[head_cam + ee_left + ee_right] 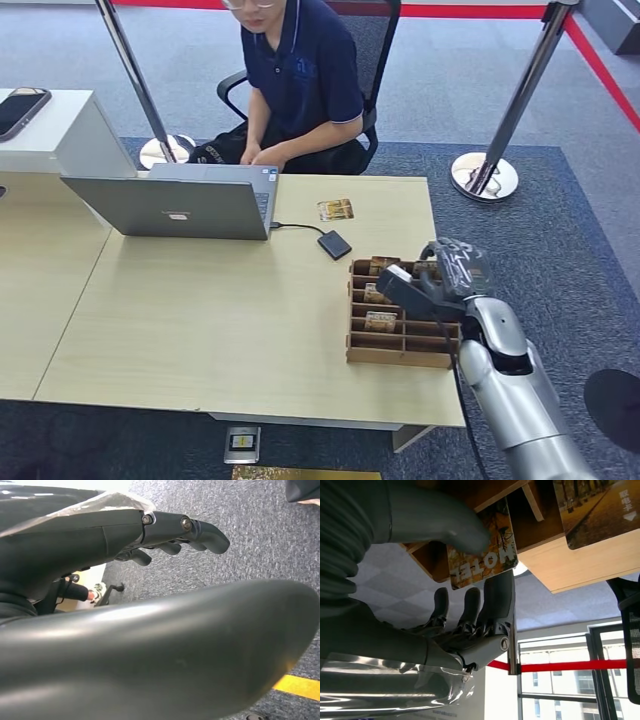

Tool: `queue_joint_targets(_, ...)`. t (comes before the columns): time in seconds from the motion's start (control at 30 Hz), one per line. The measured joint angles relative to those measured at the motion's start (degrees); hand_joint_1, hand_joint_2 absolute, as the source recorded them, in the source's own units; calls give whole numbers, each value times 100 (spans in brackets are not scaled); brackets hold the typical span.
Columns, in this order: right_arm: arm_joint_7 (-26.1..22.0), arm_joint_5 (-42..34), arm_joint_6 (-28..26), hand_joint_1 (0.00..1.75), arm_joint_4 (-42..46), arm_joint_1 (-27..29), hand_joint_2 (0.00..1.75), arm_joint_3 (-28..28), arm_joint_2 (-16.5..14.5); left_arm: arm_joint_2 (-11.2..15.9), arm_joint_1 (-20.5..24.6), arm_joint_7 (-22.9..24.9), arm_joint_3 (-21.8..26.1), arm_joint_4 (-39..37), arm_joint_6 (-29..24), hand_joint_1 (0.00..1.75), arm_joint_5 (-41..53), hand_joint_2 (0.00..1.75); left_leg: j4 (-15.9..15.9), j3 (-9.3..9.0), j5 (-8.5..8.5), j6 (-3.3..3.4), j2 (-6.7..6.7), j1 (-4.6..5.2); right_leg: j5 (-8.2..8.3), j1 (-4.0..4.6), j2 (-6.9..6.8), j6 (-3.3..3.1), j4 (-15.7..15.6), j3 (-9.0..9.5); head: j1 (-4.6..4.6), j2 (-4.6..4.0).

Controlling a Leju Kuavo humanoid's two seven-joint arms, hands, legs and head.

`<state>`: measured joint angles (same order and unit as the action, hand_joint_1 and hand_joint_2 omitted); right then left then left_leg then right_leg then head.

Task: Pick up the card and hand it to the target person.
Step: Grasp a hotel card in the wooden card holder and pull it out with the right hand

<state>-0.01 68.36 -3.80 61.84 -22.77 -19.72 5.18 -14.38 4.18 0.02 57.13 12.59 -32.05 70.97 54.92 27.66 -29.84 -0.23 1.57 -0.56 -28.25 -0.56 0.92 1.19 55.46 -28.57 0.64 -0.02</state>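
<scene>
While over the wooden tray point(392, 350), right hand point(445, 275) pinching a card point(482, 555) at the tray's far right corner.
Thumb on card face, fingers point(497, 600) beneath. Left hand point(158, 535) released, over carpet point(245, 535). Person point(302, 80) seated at surface point(211, 320) beyond laptop point(173, 205).

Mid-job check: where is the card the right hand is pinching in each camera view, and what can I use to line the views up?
Head view: hidden behind the right hand over the far right corner of the wooden tray; the card itself can't be made out.
Left wrist view: not in it.
Right wrist view: upper middle, the card marked HOTEL, pinched between thumb and fingers.
Shared landmark: the tray's wooden dividers.
</scene>
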Motion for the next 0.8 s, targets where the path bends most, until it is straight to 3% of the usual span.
queue_joint_targets(0.23, 8, 8, 4, 133, -20, -15, 175, -2, -20, 0, 0, 5, 0, 0, 2, 0, 9, 0, 0, 0, 0, 0, 0, 0, 0, 0, 0, 0, 0, 0, 0, 0)
queue_joint_targets(0.8, 8, 48, 11, 131, -2, -26, 175, -39, -85, 4, 1, 66, 0, 0, 11, 0, 16, 0, 0, 2, 0, 0, 0, 0, 0, 0, 0, 0, 0, -2, 1, 0)
